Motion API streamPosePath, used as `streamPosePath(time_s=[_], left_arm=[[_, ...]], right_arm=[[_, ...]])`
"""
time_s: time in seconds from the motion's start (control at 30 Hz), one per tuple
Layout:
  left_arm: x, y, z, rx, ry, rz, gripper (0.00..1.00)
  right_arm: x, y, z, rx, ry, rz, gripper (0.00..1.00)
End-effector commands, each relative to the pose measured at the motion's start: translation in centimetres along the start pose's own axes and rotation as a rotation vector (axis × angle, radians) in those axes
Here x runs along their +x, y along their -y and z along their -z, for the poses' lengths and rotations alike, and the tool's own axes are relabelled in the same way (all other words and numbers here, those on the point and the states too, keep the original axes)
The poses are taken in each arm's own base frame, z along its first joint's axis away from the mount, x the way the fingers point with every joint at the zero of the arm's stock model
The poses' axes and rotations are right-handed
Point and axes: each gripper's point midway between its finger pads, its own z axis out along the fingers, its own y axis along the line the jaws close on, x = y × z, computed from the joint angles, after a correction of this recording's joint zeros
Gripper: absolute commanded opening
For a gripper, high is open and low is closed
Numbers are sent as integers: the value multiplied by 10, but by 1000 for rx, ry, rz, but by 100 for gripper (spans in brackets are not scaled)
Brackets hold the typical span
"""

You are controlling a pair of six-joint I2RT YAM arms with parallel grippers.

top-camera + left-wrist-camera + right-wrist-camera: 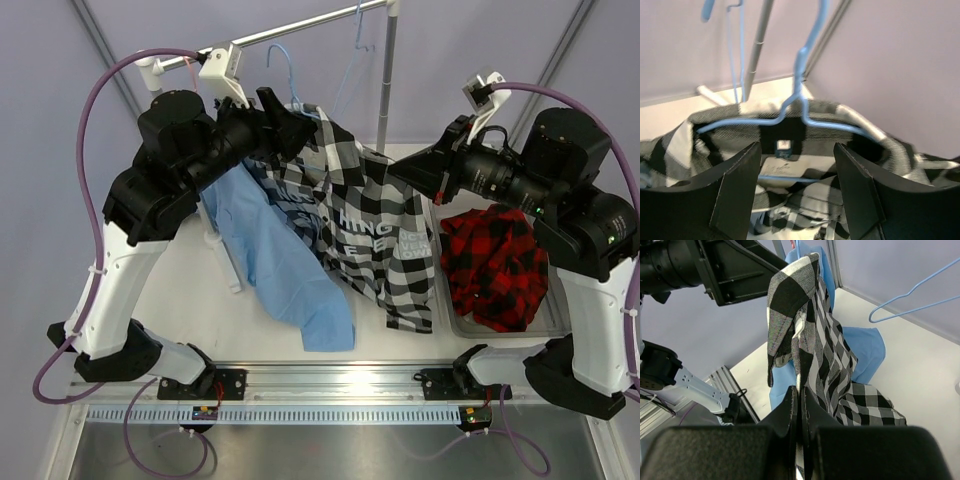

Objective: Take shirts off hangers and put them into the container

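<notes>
The black-and-white check shirt (370,230) hangs on a light blue hanger (801,102) whose hook rises toward the rail. My left gripper (797,145) is open, with its fingers (735,190) either side of the collar and the hanger's lower bar, not touching them. My right gripper (799,390) is shut on the check shirt's (815,340) shoulder. The light blue shirt (280,250) drapes down onto the table; its top is hidden under my left arm. The red-and-black plaid shirt (495,265) lies in the clear container (455,322) at the right.
A silver rail (300,28) on a stand crosses the back. An empty light blue hanger (910,305) hangs from it beside the upright pole (388,80). A white post (215,235) stands under my left arm.
</notes>
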Motion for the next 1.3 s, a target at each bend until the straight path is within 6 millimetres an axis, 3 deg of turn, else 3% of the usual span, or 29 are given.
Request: streamPosePath(time_s=[0.0,0.13,0.5,0.93,1.07,1.27], left_arm=[[-36,34,16,157,108,15,64],[-38,37,22,170,108,29,65],[-43,22,29,102,128,-5,66],[-46,18,13,106,133,-3,65],[-43,21,6,121,123,8,62],[-33,19,-2,125,91,28,48]], right_arm=[[-9,-5,7,-12,43,-1,0],[-1,-1,8,3,34,-6,0],[4,-7,17,-10,16,-20,0],[6,-17,33,-26,10,-29,0],[5,-20,38,-30,18,-32,0],[3,-22,37,-39,24,-34,0]])
